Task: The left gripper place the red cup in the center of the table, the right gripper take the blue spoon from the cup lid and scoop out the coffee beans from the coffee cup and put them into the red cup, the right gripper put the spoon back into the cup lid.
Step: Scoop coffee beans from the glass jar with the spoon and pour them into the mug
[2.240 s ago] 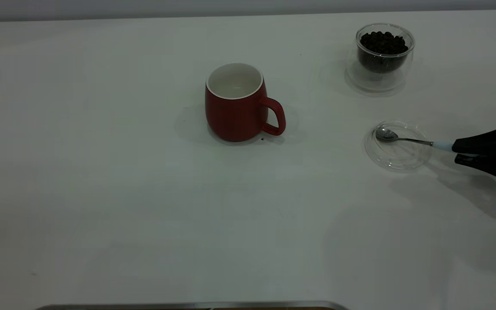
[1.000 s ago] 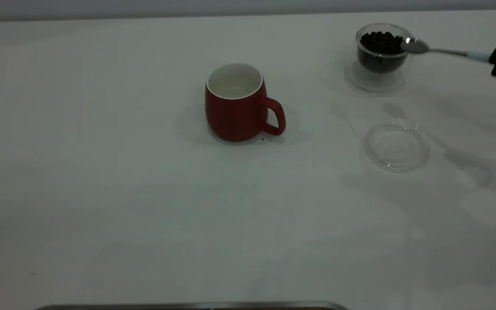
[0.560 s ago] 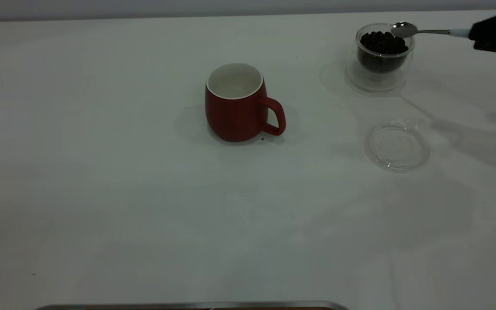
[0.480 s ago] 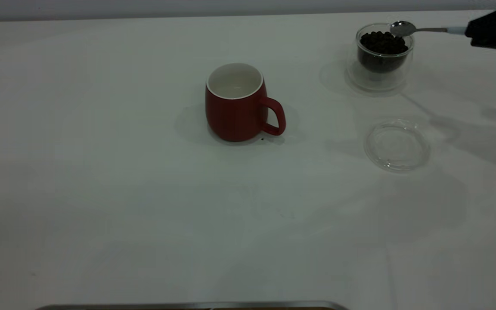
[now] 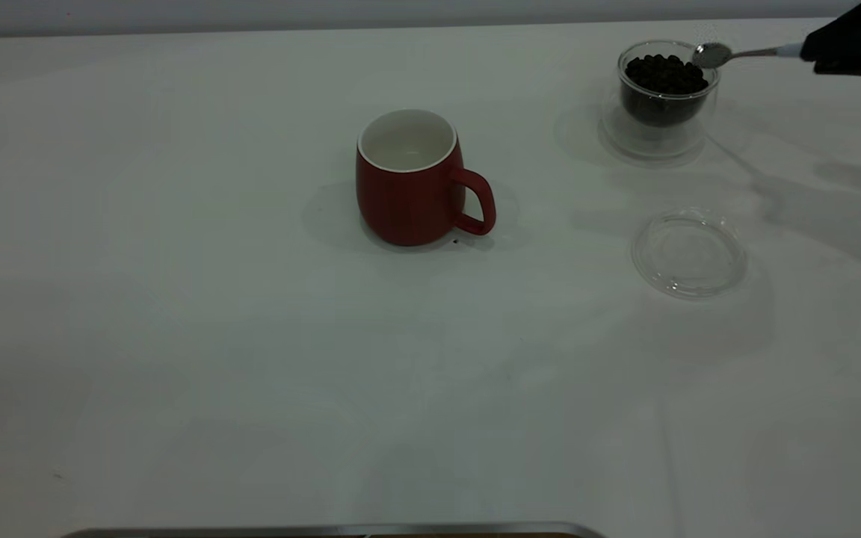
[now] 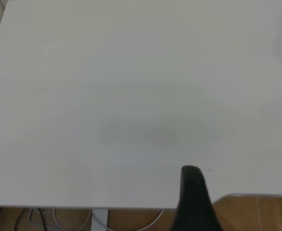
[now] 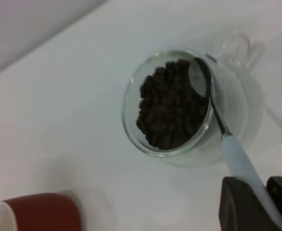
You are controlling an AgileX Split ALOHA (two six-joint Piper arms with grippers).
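The right gripper (image 7: 256, 204), clamping the spoon (image 5: 729, 54) by its handle, is hovering its bowl at the glass cup (image 5: 662, 97) rim (beans (image 7: 172, 103) heaped high), so a clumsy dip is risking spilled beans or a nudged cup; the left one is idle and empty over the bare table, though can't tell if it's open.

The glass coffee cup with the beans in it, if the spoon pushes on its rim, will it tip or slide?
The coffee cup looks short and wide-based, so it probably slides rather than tips. The coffee beans fill it, likely adding steadying weight. On the smooth table, clear glass may skid easily.

White table (image 5: 251, 373) under a grey wall (image 5: 251, 11); wooden floor (image 6: 256, 214), cables (image 6: 44, 216) below
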